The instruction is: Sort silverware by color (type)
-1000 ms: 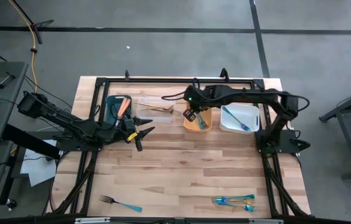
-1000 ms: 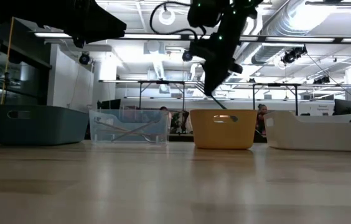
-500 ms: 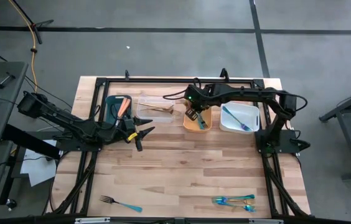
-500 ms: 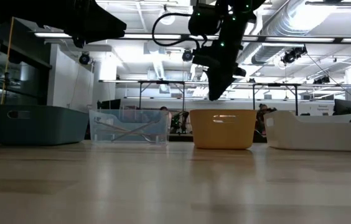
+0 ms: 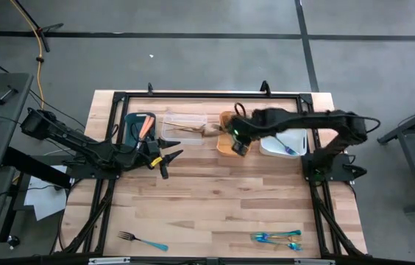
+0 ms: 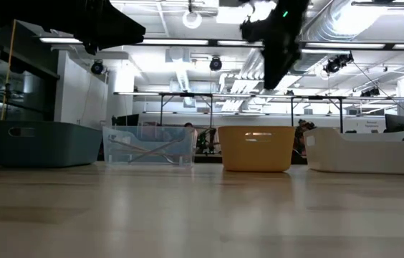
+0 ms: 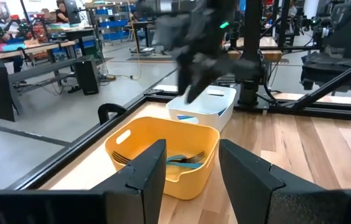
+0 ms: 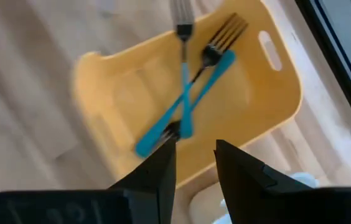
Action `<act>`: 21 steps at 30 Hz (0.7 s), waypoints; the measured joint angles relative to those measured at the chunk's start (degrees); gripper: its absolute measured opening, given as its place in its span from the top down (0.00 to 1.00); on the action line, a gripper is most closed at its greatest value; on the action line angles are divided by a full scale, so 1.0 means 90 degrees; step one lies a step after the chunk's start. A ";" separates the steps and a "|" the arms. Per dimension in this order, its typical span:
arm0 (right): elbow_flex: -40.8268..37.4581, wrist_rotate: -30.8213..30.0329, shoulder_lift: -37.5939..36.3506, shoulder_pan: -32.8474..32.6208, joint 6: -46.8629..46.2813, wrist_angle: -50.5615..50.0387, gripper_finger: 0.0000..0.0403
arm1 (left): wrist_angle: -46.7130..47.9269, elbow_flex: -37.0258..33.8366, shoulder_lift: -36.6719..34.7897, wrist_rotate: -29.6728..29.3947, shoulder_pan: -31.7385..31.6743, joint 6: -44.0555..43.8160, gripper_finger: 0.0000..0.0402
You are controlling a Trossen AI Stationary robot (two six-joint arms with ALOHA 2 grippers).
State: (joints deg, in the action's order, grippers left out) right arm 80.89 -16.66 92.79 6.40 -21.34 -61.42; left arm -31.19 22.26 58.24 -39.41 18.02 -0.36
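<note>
Three teal-handled forks [image 8: 188, 93] lie crossed in the yellow bin [image 5: 226, 143]. My right gripper [image 8: 194, 163] hangs open above that bin's near edge, fingers pointing steeply down, nothing between them. My left gripper [image 5: 167, 157] stands open and level near the teal bin [image 5: 135, 129], holding nothing. Loose silverware lies flat near the table's front edge: a teal-handled fork [image 5: 141, 240] at the left and a few teal pieces [image 5: 277, 237] at the right. An orange piece [image 5: 146, 125] lies in the teal bin, gold pieces [image 5: 190, 129] in the clear bin, and a blue piece [image 5: 277, 140] in the white bin.
Four bins stand in a row along the table's far side: teal, clear [image 5: 184, 126], yellow and white [image 5: 282, 140]. A black frame [image 5: 193, 94] runs around the table's edge. Bare wood spans the middle of the table [image 5: 215, 199].
My right gripper has risen from low over the yellow bin and moved toward the table's right and near edges. It now hangs higher, over the bin's near rim.
</note>
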 joint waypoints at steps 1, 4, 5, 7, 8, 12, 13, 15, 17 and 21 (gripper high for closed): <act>-0.0077 -0.0075 -0.0155 -0.0192 -0.0102 -0.0004 0.73 | 0.0004 0.0000 0.0000 0.0000 0.0000 -0.0002 0.65; -0.0473 -0.0323 -0.0649 -0.0797 -0.0526 0.0094 0.73 | 0.0004 0.0000 0.0000 -0.0001 0.0002 -0.0002 0.65; -0.0663 -0.0407 -0.0820 -0.1000 -0.0699 0.0145 0.73 | 0.0001 0.0000 0.0000 0.0001 0.0002 -0.0002 0.65; -0.1135 -0.0533 -0.1175 -0.1377 -0.1084 0.0392 0.73 | 0.0003 0.0000 0.0000 -0.0001 0.0002 -0.0004 0.65; -0.1400 -0.0581 -0.1329 -0.1550 -0.1298 0.0548 0.73 | 0.0004 0.0000 0.0000 0.0009 0.0002 -0.0036 0.65; -0.2480 -0.0578 -0.1847 -0.2193 -0.1886 0.1806 0.73 | 0.0004 0.0000 0.0000 0.0026 0.0002 -0.0162 0.65; -0.2704 -0.0583 -0.1924 -0.2318 -0.1902 0.2207 0.73 | 0.0009 0.0000 0.0000 0.0026 0.0002 -0.0168 0.65; -0.3167 -0.0624 -0.2025 -0.2529 -0.1738 0.3242 0.73 | 0.0006 0.0000 0.0000 0.0026 0.0002 -0.0168 0.65; -0.3542 -0.0768 -0.2032 -0.2668 -0.1281 0.4458 0.73 | 0.0006 0.0000 0.0000 0.0026 0.0002 -0.0169 0.65; -0.4202 -0.1121 -0.1902 -0.2788 0.0315 0.7330 0.73 | 0.0000 0.0000 0.0000 0.0028 0.0002 -0.0168 0.65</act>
State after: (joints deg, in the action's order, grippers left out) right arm 43.08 -26.75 75.67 -18.70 -18.51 4.55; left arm -31.19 22.26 58.24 -39.16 18.04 -1.87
